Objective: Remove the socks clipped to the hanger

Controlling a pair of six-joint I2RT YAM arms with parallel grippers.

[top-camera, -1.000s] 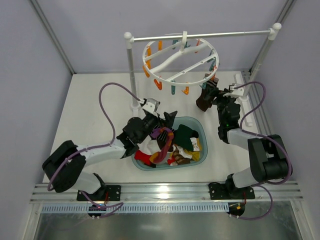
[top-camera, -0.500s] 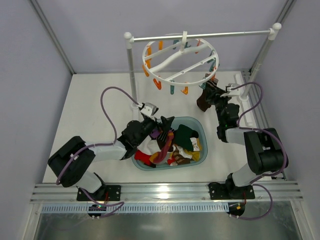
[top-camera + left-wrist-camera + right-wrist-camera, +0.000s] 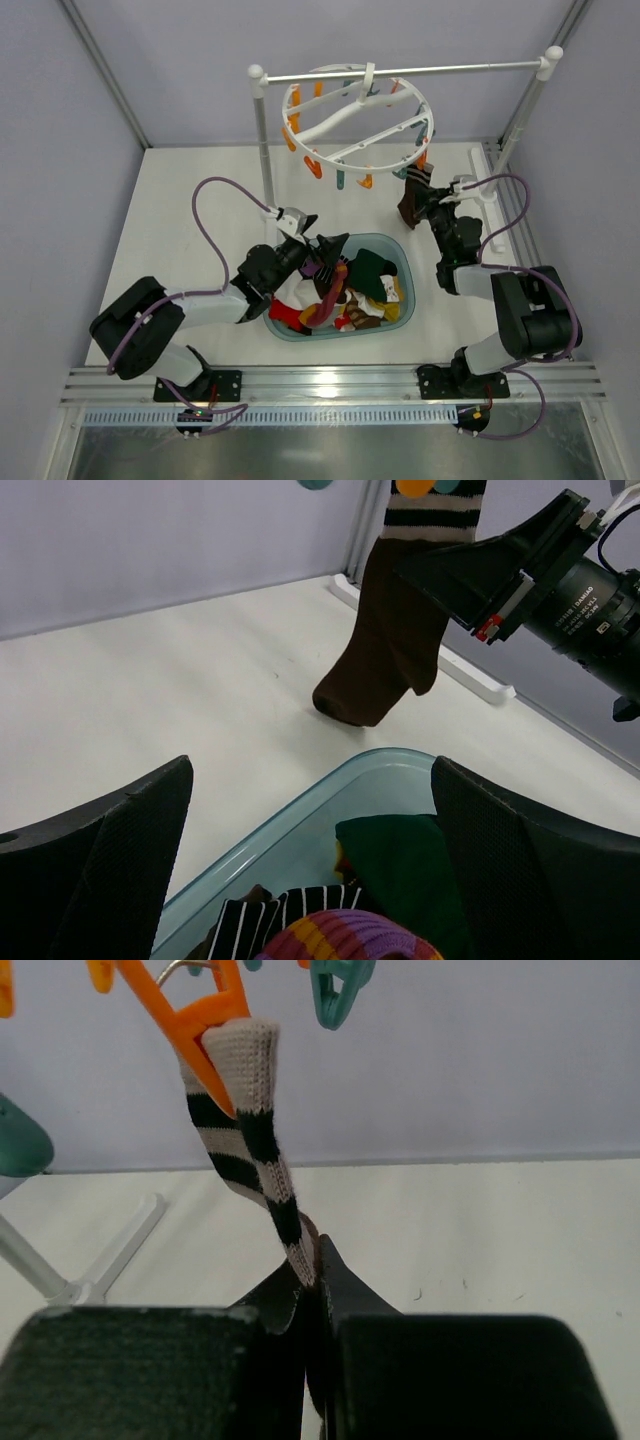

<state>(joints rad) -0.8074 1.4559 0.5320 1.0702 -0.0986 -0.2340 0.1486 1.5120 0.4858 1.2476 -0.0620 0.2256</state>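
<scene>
The white ring hanger (image 3: 355,120) hangs from the rail, orange and teal clips around its rim. One dark brown sock (image 3: 408,203) with a black-and-cream striped cuff (image 3: 243,1145) hangs from an orange clip (image 3: 200,1015) at the ring's right side. My right gripper (image 3: 426,197) (image 3: 312,1260) is shut on this sock just below the cuff. The left wrist view shows the same brown sock (image 3: 385,640) with the right gripper's fingers on it. My left gripper (image 3: 325,246) (image 3: 312,770) stands open over the bin's far edge, holding nothing.
A teal bin (image 3: 404,268) between the arms holds several loose socks (image 3: 335,295), among them a purple-striped sock (image 3: 345,940) and a green one (image 3: 400,860). The white two-post rail stand (image 3: 263,150) carries the hanger. A white foot bar (image 3: 470,675) lies at the right.
My right gripper has closed on the hanging brown sock. The left arm has barely moved, its gripper still open.
</scene>
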